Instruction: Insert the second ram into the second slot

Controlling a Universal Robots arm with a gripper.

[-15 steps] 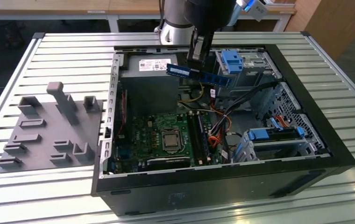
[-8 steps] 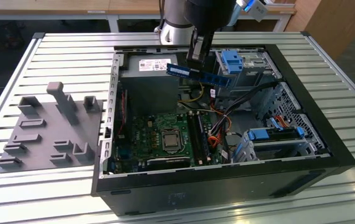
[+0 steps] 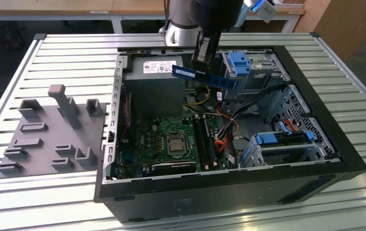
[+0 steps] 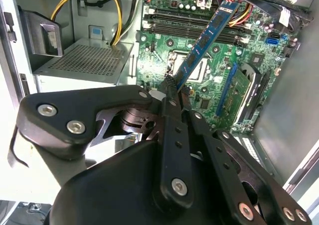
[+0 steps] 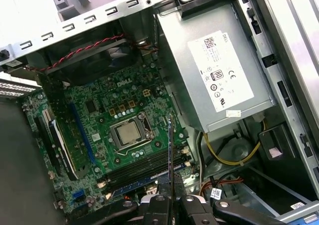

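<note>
Gripper [image 4: 174,88] up close, pinching the second ram [image 4: 207,41] near its middle, memory slots [image 4: 164,22] well below it. That grip probably keeps the contact edge free.

A table [image 3: 54,53] topped with long, pale metal slats carries everything here. An open black computer case [image 3: 234,195] lies on its side with its inside facing up, and it covers the middle of the surface and most of the exterior view's right half, reaching almost to the near edge. Just beside the case, toward the exterior view's left edge, lies a flat grey fixture plate [image 3: 42,144] with several upright blocks and posts rising from it. The arm's silvery base [image 3: 177,36] stands at the far edge behind the case.
</note>
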